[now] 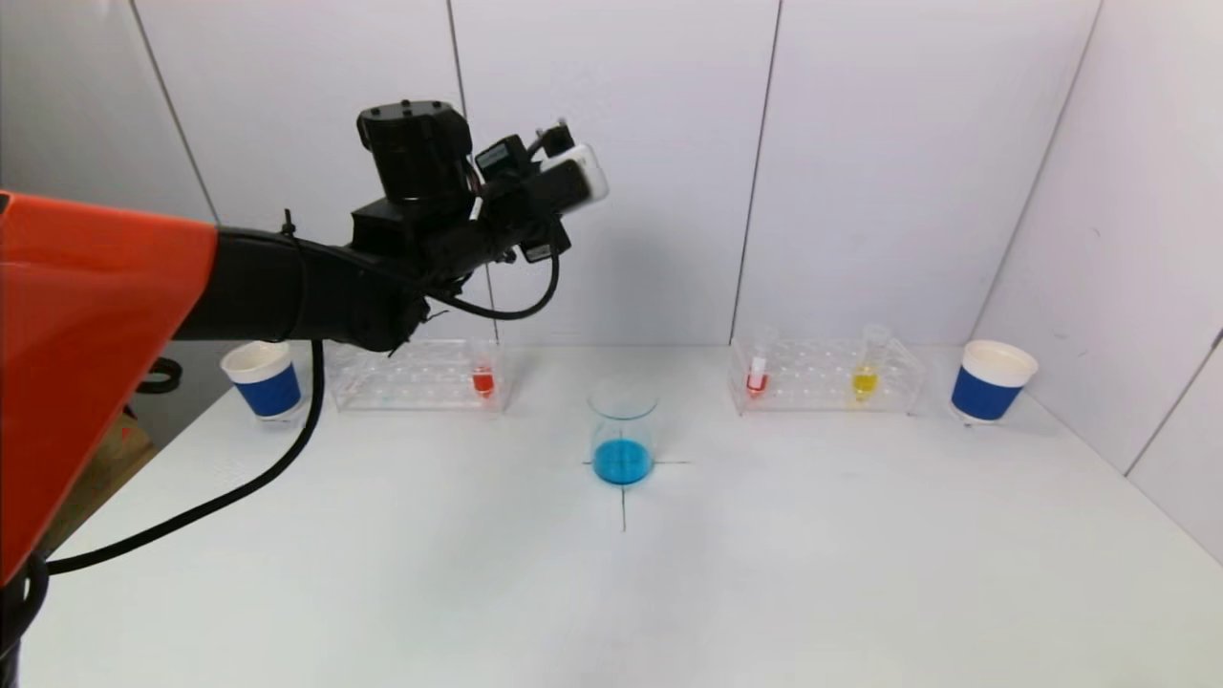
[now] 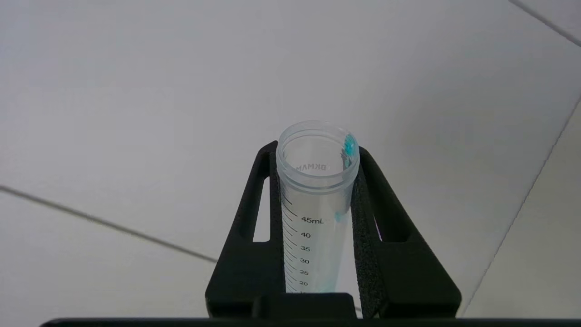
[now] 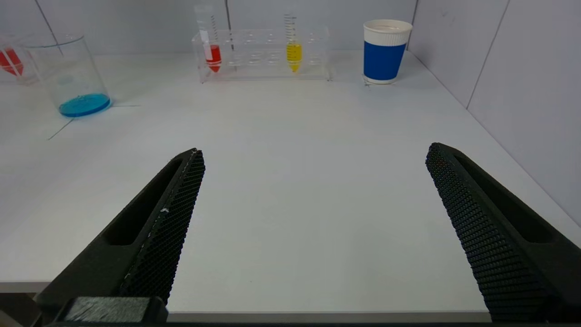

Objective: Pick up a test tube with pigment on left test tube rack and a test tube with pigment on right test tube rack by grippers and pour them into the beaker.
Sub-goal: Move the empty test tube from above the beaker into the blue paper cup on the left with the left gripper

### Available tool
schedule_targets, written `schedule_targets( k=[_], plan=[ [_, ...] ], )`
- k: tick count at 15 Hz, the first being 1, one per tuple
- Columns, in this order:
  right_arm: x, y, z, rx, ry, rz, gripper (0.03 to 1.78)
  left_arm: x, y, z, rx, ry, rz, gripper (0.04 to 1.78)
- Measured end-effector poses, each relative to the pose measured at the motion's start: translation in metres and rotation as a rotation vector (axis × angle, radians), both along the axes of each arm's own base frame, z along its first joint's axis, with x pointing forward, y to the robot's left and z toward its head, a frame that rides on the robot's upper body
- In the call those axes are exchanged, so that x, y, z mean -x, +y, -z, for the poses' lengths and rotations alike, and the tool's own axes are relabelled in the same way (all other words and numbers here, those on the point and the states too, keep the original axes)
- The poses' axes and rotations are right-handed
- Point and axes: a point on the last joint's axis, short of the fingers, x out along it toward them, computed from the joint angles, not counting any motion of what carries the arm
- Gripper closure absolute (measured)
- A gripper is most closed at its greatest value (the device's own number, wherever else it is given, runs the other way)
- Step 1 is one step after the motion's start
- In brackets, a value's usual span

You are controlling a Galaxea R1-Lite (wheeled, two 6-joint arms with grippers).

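Your left gripper [image 2: 317, 227] is squeezing tight on an empty test tube [image 2: 316, 200], high above the back left part of the bench [image 1: 382, 573]. Only a blue drop is clinging to its rim. The beaker [image 1: 623, 432], with blue pigment in its bottom, is standing at the middle of the bench on the cross mark. So the left pour looks done, I think, though the head view is not showing the tube itself.

Your right gripper [image 3: 313, 204] is waiting wide open and empty, well above the bench by the front edge on the right side.

Now you are probably putting the empty tube away. Keep it upright so the drop is not falling on the bench. Move slowly toward the left rack [image 1: 420, 377] at the back left, staying clear of the red tube [image 1: 483, 380] in it.

The right rack [image 1: 826, 375], at the back right, is holding a red tube [image 1: 757, 378] and a yellow tube [image 1: 865, 380] for the right gripper.
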Motion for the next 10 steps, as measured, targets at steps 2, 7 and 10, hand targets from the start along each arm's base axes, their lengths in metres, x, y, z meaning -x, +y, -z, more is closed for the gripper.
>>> schedule_targets(
  k=[2,7,10],
  plan=[
    [0.0,0.0,0.0,0.0,0.0,0.0,0.04,0.01,0.01,-0.016,0.095,0.075,-0.092,1.38],
    [0.0,0.0,0.0,0.0,0.0,0.0,0.04,0.039,0.039,-0.06,0.447,0.188,-0.279,1.38],
    [0.0,0.0,0.0,0.0,0.0,0.001,0.04,0.058,0.072,-0.08,0.593,0.239,-0.4,1.38]
  ],
)
